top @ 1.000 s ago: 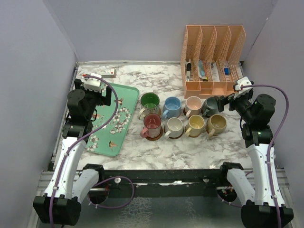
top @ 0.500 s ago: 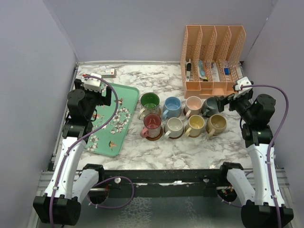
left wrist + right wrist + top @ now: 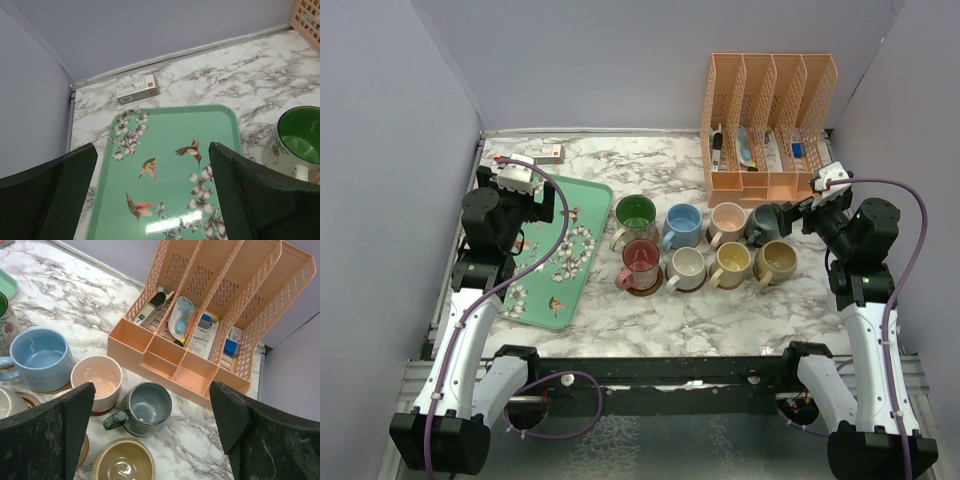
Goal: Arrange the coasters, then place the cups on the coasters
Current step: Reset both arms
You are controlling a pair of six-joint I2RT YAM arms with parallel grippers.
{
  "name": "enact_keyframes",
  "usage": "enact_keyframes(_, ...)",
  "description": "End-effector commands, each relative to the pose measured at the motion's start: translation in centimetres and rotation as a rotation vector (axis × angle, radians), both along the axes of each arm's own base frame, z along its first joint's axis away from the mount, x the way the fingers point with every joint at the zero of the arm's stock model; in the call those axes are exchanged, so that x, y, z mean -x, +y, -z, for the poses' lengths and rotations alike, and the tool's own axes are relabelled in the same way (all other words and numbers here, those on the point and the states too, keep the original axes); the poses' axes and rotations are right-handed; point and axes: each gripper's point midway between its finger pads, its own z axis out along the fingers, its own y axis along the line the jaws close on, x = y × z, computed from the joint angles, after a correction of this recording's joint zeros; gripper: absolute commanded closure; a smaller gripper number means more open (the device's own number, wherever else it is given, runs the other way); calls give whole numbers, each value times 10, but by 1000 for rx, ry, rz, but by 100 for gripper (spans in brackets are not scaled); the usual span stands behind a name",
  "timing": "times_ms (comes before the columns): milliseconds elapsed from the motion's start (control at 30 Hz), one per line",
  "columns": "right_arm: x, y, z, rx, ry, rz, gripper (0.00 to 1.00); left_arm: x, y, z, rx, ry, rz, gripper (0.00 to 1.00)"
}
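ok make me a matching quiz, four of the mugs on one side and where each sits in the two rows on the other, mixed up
Mugs:
1. green mug
2. tan mug
3. red mug
4. grey-teal mug

Places:
A. near row, right end
B. far row, right end
C. far row, left end, beside the tray
D. near row, left end

Pairs: 1-C, 2-A, 3-D, 4-B

I see nothing change over this second: the cups, left gripper and right gripper hold their places.
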Motion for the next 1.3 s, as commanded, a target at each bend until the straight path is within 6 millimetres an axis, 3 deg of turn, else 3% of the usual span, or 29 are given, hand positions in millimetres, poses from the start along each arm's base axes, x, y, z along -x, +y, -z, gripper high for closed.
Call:
enact_keyframes(0, 4, 3, -14, 6, -32, -20, 0, 2, -1, -4, 3, -9, 14, 2)
enact_keyframes(467, 2, 0, -15, 3, -33, -1, 0, 1, -1, -3, 3, -9, 12, 2)
enact_keyframes(1033, -5, -34, -23, -24, -67, 204, 0, 0, 4, -3, 5, -14, -19, 2)
enact_keyframes(1267, -3, -20, -21, -22, -53, 120, 0, 0, 1, -1, 6, -9, -2, 2)
